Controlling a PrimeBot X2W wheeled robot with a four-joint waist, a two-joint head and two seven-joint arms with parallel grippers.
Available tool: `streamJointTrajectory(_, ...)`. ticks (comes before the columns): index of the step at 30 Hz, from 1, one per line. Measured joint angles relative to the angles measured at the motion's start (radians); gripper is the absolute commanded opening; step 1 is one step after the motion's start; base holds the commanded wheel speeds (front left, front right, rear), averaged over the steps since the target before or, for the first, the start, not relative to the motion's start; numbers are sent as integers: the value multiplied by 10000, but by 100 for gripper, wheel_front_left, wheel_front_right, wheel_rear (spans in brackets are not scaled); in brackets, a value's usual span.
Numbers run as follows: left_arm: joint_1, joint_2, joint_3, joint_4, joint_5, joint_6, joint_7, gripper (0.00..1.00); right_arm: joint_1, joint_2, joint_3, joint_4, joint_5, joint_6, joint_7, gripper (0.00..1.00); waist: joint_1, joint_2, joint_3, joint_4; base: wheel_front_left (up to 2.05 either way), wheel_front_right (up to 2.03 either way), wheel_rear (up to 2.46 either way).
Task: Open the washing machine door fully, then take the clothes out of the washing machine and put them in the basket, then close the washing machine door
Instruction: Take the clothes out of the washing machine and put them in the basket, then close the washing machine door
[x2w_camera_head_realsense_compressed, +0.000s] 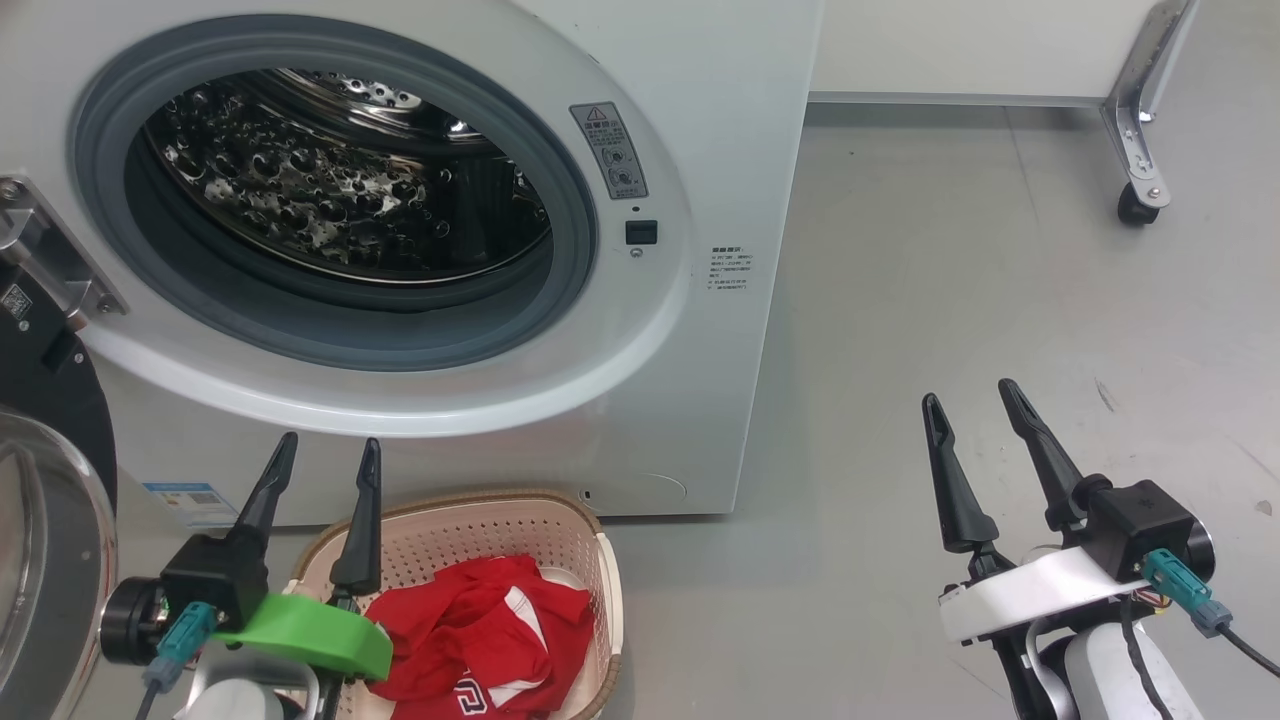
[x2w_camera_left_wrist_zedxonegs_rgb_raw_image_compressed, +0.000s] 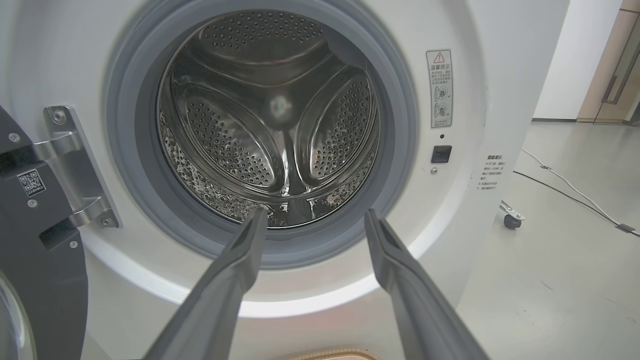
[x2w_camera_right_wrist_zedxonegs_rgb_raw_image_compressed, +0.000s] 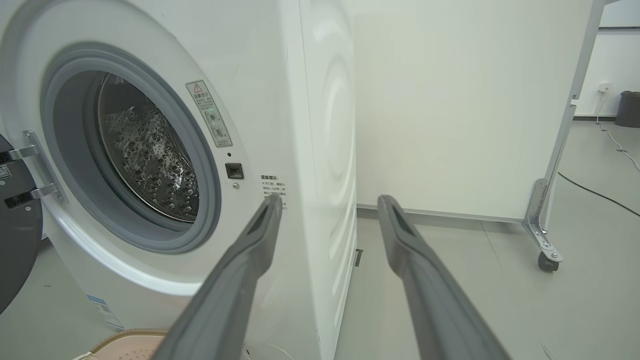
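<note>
At the left edge of the washing machine (x2w_camera_head_realsense_compressed: 720, 150), the door (x2w_camera_head_realsense_compressed: 45, 560), swung open, could clip the left gripper (x2w_camera_head_realsense_compressed: 331, 440); it and the right gripper (x2w_camera_head_realsense_compressed: 968, 390) gape empty.

Dark fingers (x2w_camera_head_realsense_compressed: 955, 490), green collar (x2w_camera_head_realsense_compressed: 310, 630) (left), teal plugs (x2w_camera_head_realsense_compressed: 1180, 585)

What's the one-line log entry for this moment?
door open | drum empty | clothes in basket | left gripper open | right gripper open

A smooth grey floor (x2w_camera_head_realsense_compressed: 950, 320) meets a white panel (x2w_camera_right_wrist_zedxonegs_rgb_raw_image_compressed: 450, 100) on a metal bracket (x2w_camera_right_wrist_zedxonegs_rgb_raw_image_compressed: 537, 215) with 1 black caster (x2w_camera_right_wrist_zedxonegs_rgb_raw_image_compressed: 547, 262), a dark cable (x2w_camera_right_wrist_zedxonegs_rgb_raw_image_compressed: 595, 192) lying nearby and a dark bin (x2w_camera_right_wrist_zedxonegs_rgb_raw_image_compressed: 629, 107) by the far wall.
</note>
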Motion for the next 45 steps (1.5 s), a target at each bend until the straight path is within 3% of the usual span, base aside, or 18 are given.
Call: streamJointTrajectory(45,489,-10,-107,-621,-176,119,0,100,34,2,58,-59,31,-6,0,100,0,0,134,-35,-18,18,0)
